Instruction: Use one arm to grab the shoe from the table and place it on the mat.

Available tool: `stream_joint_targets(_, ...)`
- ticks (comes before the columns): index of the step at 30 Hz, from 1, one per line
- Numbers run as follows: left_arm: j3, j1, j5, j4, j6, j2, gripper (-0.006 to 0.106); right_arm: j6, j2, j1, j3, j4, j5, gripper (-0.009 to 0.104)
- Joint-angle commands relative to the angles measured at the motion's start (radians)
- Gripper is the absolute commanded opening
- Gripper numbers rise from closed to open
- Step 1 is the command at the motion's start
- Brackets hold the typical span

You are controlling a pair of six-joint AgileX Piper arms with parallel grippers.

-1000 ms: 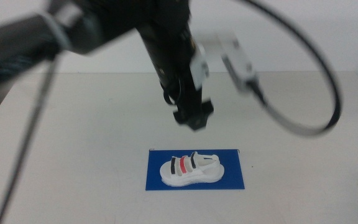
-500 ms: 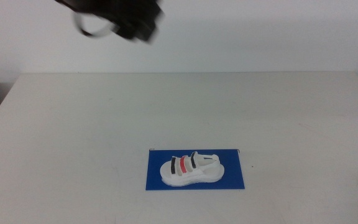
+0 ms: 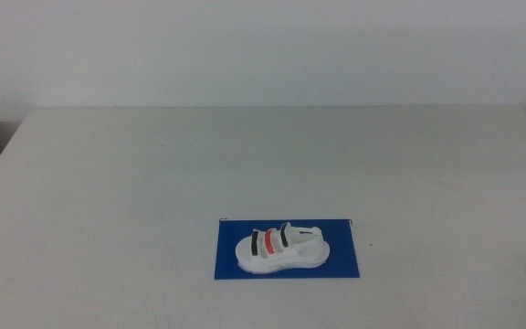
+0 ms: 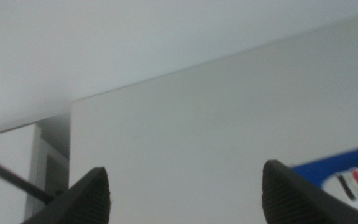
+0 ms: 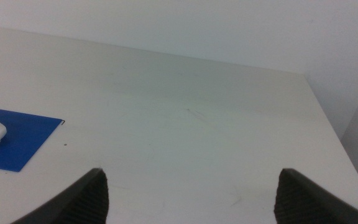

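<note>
Currently shoe [image 3: 281,249] sits flat on the mat [image 3: 345,260], inside its edges, near the table's [image 3: 153,183] front edge. Left gripper [image 4: 182,186] is spread wide with nothing between its 2 jaws, up off the table. Right gripper [image 5: 191,186] likewise spread and empty, waiting over bare table beside the mat.

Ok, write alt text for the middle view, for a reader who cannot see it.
A small white shoe with two black straps and a red one sits flat on a dark-blue mat near the front of a plain white table. No arm is over the table; only a dark blur shows at the picture's upper left edge.
</note>
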Motion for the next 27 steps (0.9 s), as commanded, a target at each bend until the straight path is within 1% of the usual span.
stream_joint_targets(1,0.130,0.088,-0.198,-0.059,0.010,-0.096,0.080,-0.011,0.004,0.003,0.005,-0.011,-0.073,0.078)
stream_joint_targets(2,0.201,0.137,-0.249,-0.087,0.024,-0.153,0.080,-0.011,0.004,0.003,0.005,-0.011,-0.073,0.078)
stream_joint_targets(6,0.475,0.260,-0.436,-0.212,0.085,-0.338,0.080,-0.011,0.004,0.003,0.005,-0.011,-0.073,0.078)
stream_joint_targets(8,0.609,0.313,-0.528,-0.261,0.105,-0.427,0.080,-0.011,0.004,0.003,0.005,-0.011,-0.073,0.078)
stream_joint_targets(10,0.770,0.352,-0.645,-0.311,0.120,-0.533,0.080,-0.011,0.004,0.003,0.005,-0.011,-0.073,0.078)
stream_joint_targets(13,0.943,0.380,-0.750,-0.371,0.148,-0.653,0.080,-0.011,0.004,0.003,0.005,-0.011,-0.073,0.078)
stream_joint_targets(14,1.001,0.381,-0.780,-0.383,0.147,-0.699,0.080,-0.011,0.004,0.003,0.005,-0.011,-0.073,0.078)
stream_joint_targets(17,1.126,0.380,-0.834,-0.381,0.145,-0.813,0.080,-0.011,0.004,0.003,0.005,-0.011,-0.073,0.078)
stream_joint_targets(21,1.237,0.380,-0.861,-0.381,0.143,-0.925,0.080,-0.011,0.004,0.003,0.005,-0.011,-0.073,0.078)
stream_joint_targets(26,1.290,0.380,-0.863,-0.387,0.138,-0.935,0.080,-0.011,0.004,0.003,0.005,-0.011,-0.073,0.078)
stream_joint_targets(27,1.292,0.380,-0.862,-0.378,0.140,-0.935,0.080,-0.011,0.004,0.003,0.005,-0.011,-0.073,0.078)
